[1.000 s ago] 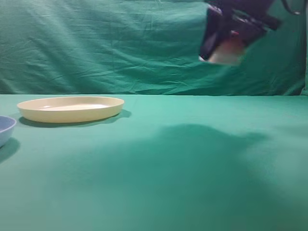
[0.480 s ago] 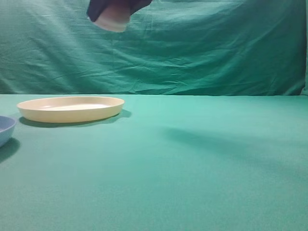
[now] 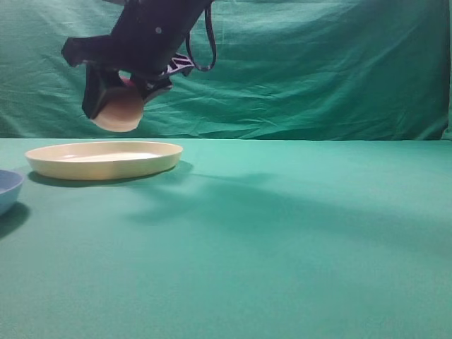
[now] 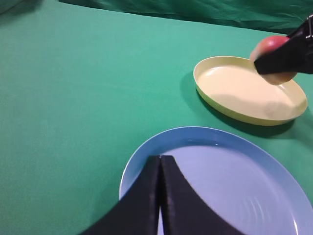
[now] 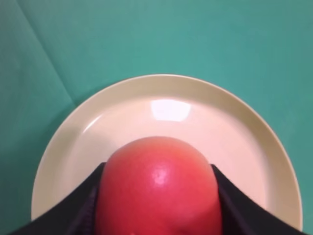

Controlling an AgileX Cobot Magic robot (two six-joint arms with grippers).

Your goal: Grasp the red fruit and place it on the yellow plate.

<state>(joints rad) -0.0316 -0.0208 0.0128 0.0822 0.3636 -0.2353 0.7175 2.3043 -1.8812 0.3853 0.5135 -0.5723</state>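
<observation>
The red fruit [image 5: 159,188] sits clamped between the black jaws of my right gripper [image 5: 159,196], glossy red on top. In the exterior high view its pale underside [image 3: 116,109] hangs in the right gripper [image 3: 113,99] just above the middle of the yellow plate [image 3: 104,159], not touching it. The yellow plate [image 5: 234,127] fills the right wrist view below the fruit. From the left wrist, the fruit [image 4: 272,49] hovers over the plate's far rim [image 4: 205,88]. My left gripper [image 4: 160,159] is shut, empty, over a light blue dish.
A light blue dish [image 4: 234,181] lies under the left gripper; its rim [image 3: 8,185] shows at the left edge of the exterior high view. Green cloth covers the table [image 3: 282,240] and hangs as a backdrop [image 3: 318,70] behind.
The right arm has swung the fruit from the upper right across to the left and lowered it to just above the yellow plate. The plate and blue dish have not moved.
</observation>
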